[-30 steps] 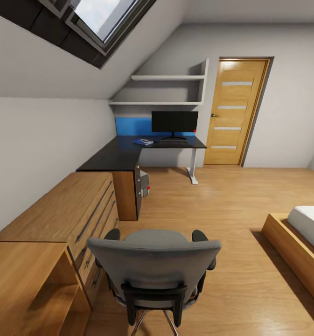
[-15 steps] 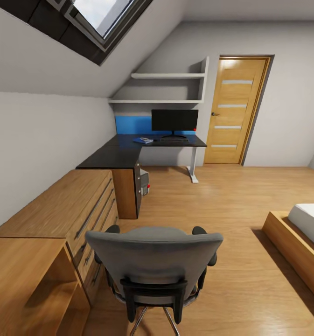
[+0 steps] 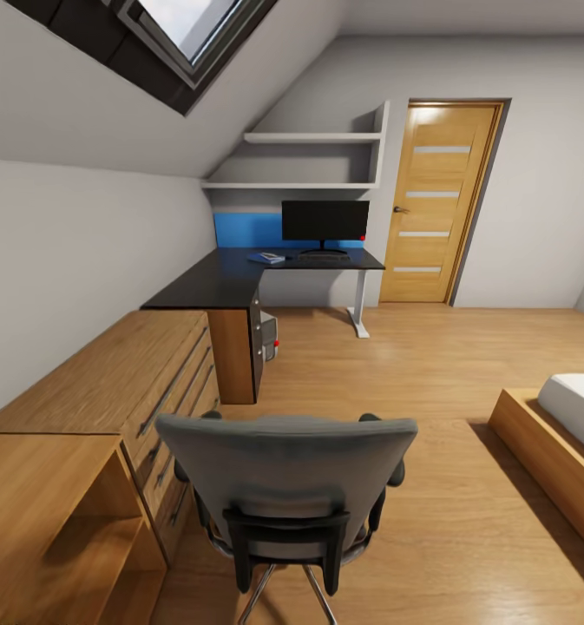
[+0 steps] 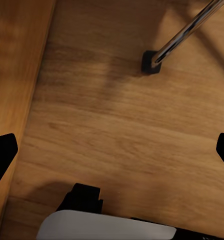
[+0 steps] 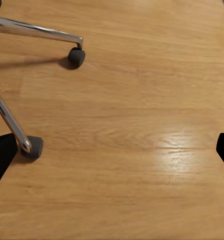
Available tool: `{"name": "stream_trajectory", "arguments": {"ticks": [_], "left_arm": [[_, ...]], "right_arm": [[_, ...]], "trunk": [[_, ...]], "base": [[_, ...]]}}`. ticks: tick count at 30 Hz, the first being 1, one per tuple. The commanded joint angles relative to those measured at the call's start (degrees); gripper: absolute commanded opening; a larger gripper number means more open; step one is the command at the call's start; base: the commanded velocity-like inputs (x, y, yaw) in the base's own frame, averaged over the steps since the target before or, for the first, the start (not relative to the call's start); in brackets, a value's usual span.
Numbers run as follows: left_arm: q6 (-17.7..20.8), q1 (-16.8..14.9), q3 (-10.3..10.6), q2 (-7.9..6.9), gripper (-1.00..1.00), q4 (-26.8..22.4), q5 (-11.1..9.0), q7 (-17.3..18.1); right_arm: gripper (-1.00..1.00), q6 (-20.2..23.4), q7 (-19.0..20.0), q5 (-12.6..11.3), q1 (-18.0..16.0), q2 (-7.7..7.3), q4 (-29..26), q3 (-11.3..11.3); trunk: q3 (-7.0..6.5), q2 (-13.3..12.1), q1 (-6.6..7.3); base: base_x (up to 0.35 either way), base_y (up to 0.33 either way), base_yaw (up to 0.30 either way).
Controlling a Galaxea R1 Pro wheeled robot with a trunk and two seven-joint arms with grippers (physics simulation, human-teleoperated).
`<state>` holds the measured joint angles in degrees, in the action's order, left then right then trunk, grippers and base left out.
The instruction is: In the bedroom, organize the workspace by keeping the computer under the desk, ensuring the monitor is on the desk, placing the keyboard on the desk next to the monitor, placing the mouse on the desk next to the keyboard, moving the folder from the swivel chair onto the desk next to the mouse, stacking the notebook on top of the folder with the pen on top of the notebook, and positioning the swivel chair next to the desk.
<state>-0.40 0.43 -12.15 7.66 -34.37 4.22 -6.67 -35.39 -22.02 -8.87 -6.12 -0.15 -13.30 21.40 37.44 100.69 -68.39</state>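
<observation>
The chair (image 3: pixel 287 482) stood in the foreground of the head view with its grey back toward the camera, black armrests poking out at either side and chrome base legs showing below. It was on the wood floor (image 3: pixel 430 391), well apart from the desk (image 3: pixel 231 282), with a wooden chest (image 3: pixel 118 382) just beside it on the left.

The desk ran along the far corner under the sloped ceiling, its black top bending in an L. On it stood the monitor (image 3: pixel 324 221) in front of a blue panel (image 3: pixel 246 231). The keyboard (image 3: pixel 324 258) lay before the monitor's base, and the blue folder (image 3: pixel 265 258) lay to its left with something pale on top, too small to tell apart. The computer (image 3: pixel 267 338) sat under the desk beside the drawers. White shelves (image 3: pixel 313 161) hung above, a wooden door (image 3: pixel 437 204) stood to the right, and a bed (image 3: pixel 556 443) edged in at the right.

In the left wrist view the left gripper (image 4: pixel 112 150) had its dark fingertips (image 4: pixel 2 155) at the frame's opposite edges, spread wide and holding nothing, above the floor with a chair leg and caster (image 4: pixel 151 62) near.

In the right wrist view the right gripper (image 5: pixel 112 155) was likewise spread wide and empty, over the floor, with two chrome legs and their casters (image 5: pixel 76 56) close by.
</observation>
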Motion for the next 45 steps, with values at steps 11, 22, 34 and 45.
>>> {"name": "stream_trajectory", "arguments": {"ticks": [11,22,34,45], "left_arm": [[-0.04,0.01,-0.38,-0.08,1.00,-0.08,0.52,-0.01],[-0.11,0.01,-0.41,-0.10,1.00,-0.08,0.53,-0.10],[-0.11,0.01,-0.42,-0.14,1.00,-0.08,0.53,-0.10],[-0.17,0.01,-0.49,-0.18,1.00,-0.08,0.48,-0.10]], "right_arm": [[1.00,-0.20,-0.22,-0.53,-0.07,-0.02,0.15,0.49],[1.00,-0.20,-0.22,-0.54,-0.06,-0.03,0.21,0.48],[1.00,-0.13,-0.22,-0.50,-0.04,-0.03,0.21,0.51],[1.00,-0.16,-0.22,-0.46,-0.07,-0.03,0.21,0.56]], "trunk": [[2.02,4.45,-2.42],[4.00,8.86,-4.84],[6.15,13.67,-7.47],[8.13,18.09,-9.89]], "base": [[0.000,0.020,0.000],[0.000,0.031,0.000],[0.000,0.096,0.000],[0.000,0.026,0.000]]}}
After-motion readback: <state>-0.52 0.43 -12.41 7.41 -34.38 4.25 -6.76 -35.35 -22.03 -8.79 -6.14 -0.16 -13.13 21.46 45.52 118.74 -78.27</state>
